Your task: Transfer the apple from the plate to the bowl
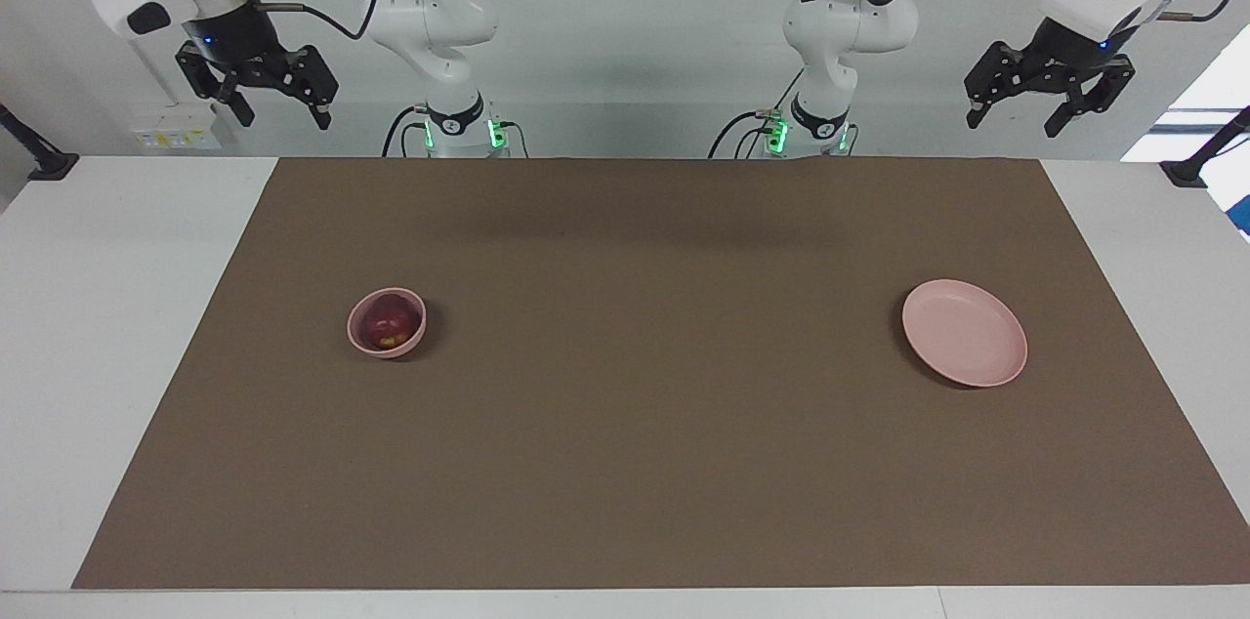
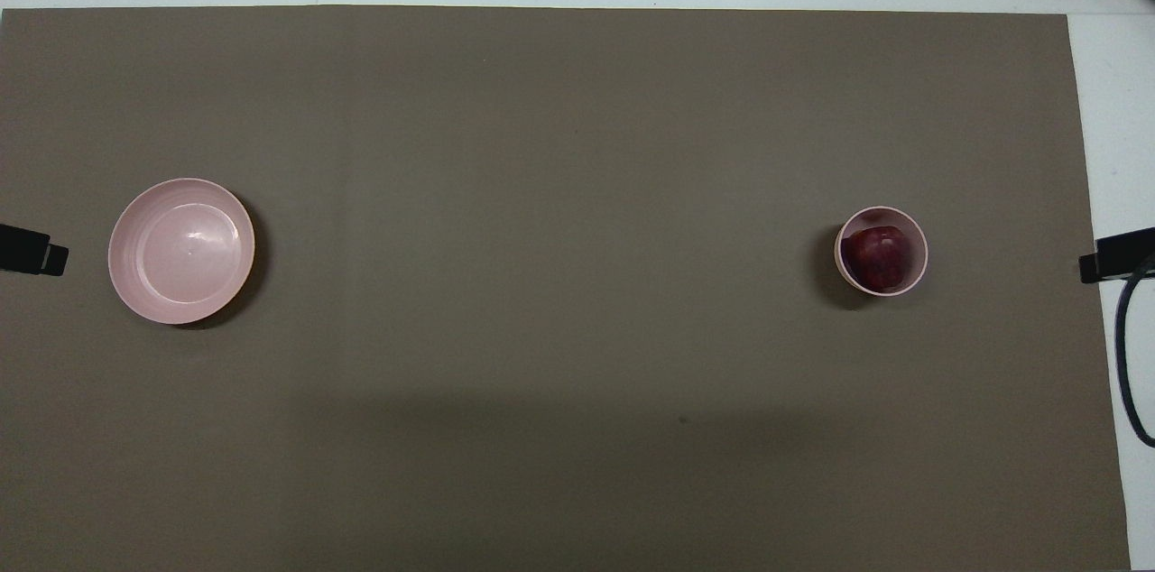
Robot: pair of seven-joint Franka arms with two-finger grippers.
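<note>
Apple [image 1: 391, 326] in bowl [image 1: 363, 338], well apart from raised right gripper [image 1: 276, 108]; both grippers agape.

We see even, bright light from above, sharp focus, a soft shadow band across the brown mat [image 1: 625, 228] and mild glare on the plate [image 2: 194, 238].

Robot lab: 2 arms [image 1: 439, 14] bolted at white table [image 1: 117, 307], brown mat [image 1: 635, 424].

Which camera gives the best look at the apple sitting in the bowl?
The overhead view: it looks straight down into the bowl, so most of the apple shows. In the facing view the bowl's wall hides its lower part.
</note>
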